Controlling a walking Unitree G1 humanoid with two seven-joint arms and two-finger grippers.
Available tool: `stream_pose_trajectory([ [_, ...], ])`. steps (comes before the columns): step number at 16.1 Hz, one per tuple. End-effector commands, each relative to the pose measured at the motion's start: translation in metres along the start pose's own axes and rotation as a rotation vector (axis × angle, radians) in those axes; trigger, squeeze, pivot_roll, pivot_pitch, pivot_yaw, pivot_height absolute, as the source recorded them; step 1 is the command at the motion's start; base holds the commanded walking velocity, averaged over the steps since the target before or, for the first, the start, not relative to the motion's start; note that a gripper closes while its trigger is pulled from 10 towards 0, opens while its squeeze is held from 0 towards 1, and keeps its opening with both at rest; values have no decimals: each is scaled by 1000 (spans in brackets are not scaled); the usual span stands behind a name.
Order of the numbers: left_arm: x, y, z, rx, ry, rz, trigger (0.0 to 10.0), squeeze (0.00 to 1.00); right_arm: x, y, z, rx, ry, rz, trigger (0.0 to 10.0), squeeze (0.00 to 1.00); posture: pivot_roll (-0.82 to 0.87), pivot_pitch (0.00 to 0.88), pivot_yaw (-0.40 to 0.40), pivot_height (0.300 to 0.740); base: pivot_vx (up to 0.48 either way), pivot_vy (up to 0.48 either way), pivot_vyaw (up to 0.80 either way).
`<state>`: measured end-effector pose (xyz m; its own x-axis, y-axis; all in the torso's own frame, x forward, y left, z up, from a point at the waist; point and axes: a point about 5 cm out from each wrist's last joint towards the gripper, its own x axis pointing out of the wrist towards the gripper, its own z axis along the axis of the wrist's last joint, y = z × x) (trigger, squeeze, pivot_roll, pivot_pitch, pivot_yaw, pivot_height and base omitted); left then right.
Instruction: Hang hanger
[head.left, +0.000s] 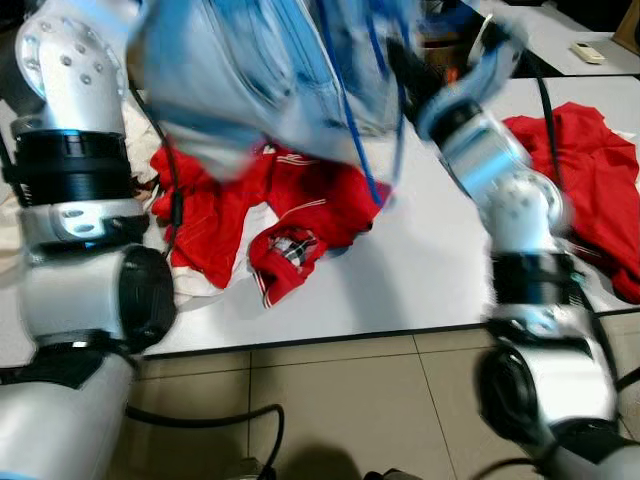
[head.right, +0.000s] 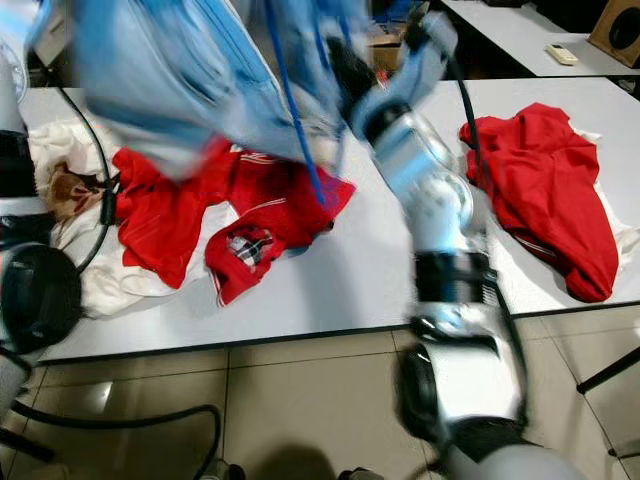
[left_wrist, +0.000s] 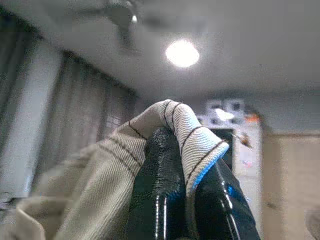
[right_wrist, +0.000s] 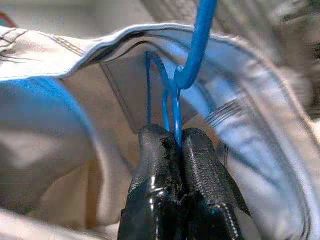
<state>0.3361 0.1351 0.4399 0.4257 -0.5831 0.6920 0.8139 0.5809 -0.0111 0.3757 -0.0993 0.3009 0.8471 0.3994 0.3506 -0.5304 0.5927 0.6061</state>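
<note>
- Your right hand (right_wrist: 177, 150) is clamped on the thin blue wire hanger (right_wrist: 192, 65), inside the collar of the pale blue shirt (head.left: 260, 70).
- Your left hand (left_wrist: 187, 200) pinches a fold of that shirt's striped cloth.
- The shirt hangs lifted above the white worktop (head.left: 420, 270), over the crumpled red garment (head.left: 290, 215).

you see silver arms (head.left: 75, 240) with black joint bands, screws, black cables, and glossy, textured black fingers (right_wrist: 160, 200).
</note>
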Motion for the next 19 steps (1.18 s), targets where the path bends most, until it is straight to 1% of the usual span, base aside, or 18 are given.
stream_pose_trajectory([
  [1, 9, -17, 6, 13, -5, -71, 0, 0, -2, -8, 4, 9, -29, -20, 10000, 0, -24, 0, -12, 740, 0, 0, 0],
  [2, 6, -19, -26, -17, 109, -51, 0, 0, -7, -24, -5, -39, 9, -83, 10000, 0, -28, 0, -5, 740, 0, 0, 0],
  [3, -3, -19, -60, -46, 234, -2, 0, 0, -16, -39, -15, -49, 52, -140, 10000, 0, -33, 0, 1, 740, 0, 0, 0],
  [4, -17, -21, -93, -82, 350, 31, 0, 0, -28, -55, -26, -73, 106, -197, 10000, 0, -37, 0, 7, 740, 0, 0, 0],
  [5, -29, -25, -118, -102, 430, 59, 0, 0, -38, -67, -36, -81, 149, -244, 10000, 0, -44, 0, 13, 740, 0, 0, 0],
  [6, -36, -26, -131, -124, 467, 81, 0, 0, -43, -72, -41, -80, 166, -264, 10000, 0, -47, 0, 16, 740, 0, 0, 0],
  [7, -66, -34, -182, -128, 624, 155, 0, 0, -72, -95, -63, -39, 213, -346, 10000, 0, -57, 0, 28, 740, 0, 0, 0],
  [8, -69, -36, -187, -124, 642, 160, 0, 0, -76, -98, -66, -25, 211, -353, 10000, 0, -57, 0, 29, 740, 0, 0, 0],
  [9, -79, -37, -192, -22, 692, 131, 0, 0, -85, -99, -65, 53, 159, -363, 10000, 0, -61, 0, 39, 740, 0, 0, 0],
  [11, -87, -34, -193, 71, 725, 104, 0, 0, -90, -99, -61, 116, 110, -362, 10000, 0, -61, 0, 43, 740, 0, 0, 0],
  [12, -100, -23, -188, 127, 757, 109, 0, 0, -95, -98, -55, 230, 36, -354, 10000, 0, -61, 0, 45, 740, 0, 0, 0],
  [13, -106, -19, -185, 141, 775, 112, 0, 0, -97, -99, -53, 277, 3, -356, 10000, 0, -61, 0, 45, 740, 0, 0, 0],
  [14, -113, -14, -181, 157, 799, 109, 0, 0, -101, -103, -52, 351, -39, -371, 10000, 0, -60, 0, 40, 740, 0, 0, 0],
  [15, -113, -11, -171, 121, 757, 133, 0, 0, -102, -106, -59, 400, -41, -392, 10000, 0, -59, 0, 38, 740, 0, 0, 0],
  [16, -106, -8, -158, 55, 680, 170, 0, 0, -102, -106, -69, 388, 5, -404, 10000, 0, -56, 0, 35, 740, 0, 0, 0],
  [17, -89, -6, -139, -14, 532, 208, 0, 0, -100, -104, -82, 358, 77, -417, 10000, 0, -46, 0, 24, 740, 0, 0, 0],
  [18, -82, -6, -132, -51, 473, 220, 0, 0, -98, -102, -85, 350, 99, -416, 10000, 0, -46, 0, 24, 740, 0, 0, 0],
  [19, -69, -7, -121, -105, 389, 229, 0, 0, -94, -98, -87, 342, 123, -402, 10000, 0, -43, 0, 19, 740, 0, 0, 0],
])
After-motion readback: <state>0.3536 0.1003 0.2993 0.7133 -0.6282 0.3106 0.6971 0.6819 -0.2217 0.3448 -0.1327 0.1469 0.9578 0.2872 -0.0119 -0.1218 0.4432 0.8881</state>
